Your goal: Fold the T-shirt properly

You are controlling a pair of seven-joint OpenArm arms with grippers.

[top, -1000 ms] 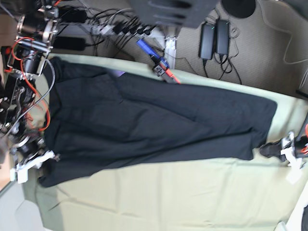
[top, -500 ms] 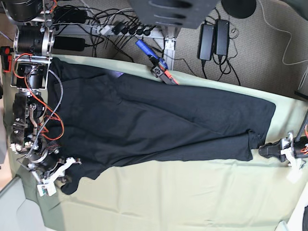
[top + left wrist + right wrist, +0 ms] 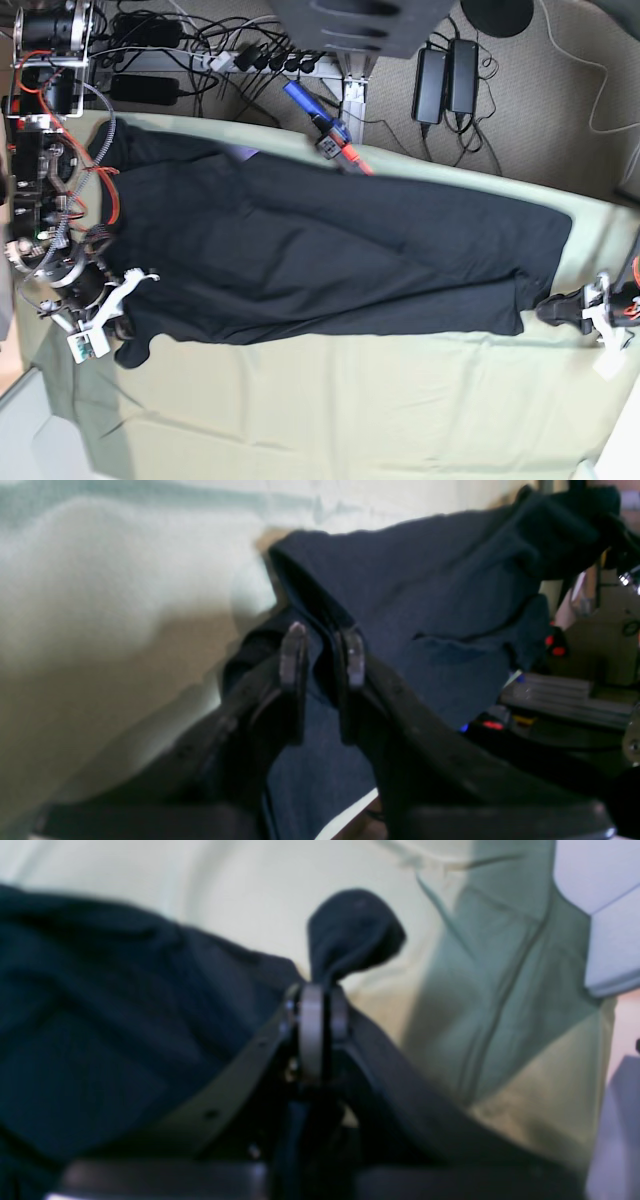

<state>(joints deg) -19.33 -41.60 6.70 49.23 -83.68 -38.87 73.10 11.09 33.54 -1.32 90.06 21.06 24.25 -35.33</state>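
While the T-shirt lies stretched long across the green cloth, we judge only a first lengthwise fold done, with our left gripper open and right gripper clamped tight on an end.

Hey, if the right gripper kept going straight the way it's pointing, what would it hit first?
Probably the pale green table cloth. The right gripper, jaws shut on the T-shirt, points past the pinched tuft; depth is unclear.

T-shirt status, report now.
Right claw shut on T-shirt corner, left claw open. Shirt stretched flat on green cloth. Nothing in the way.
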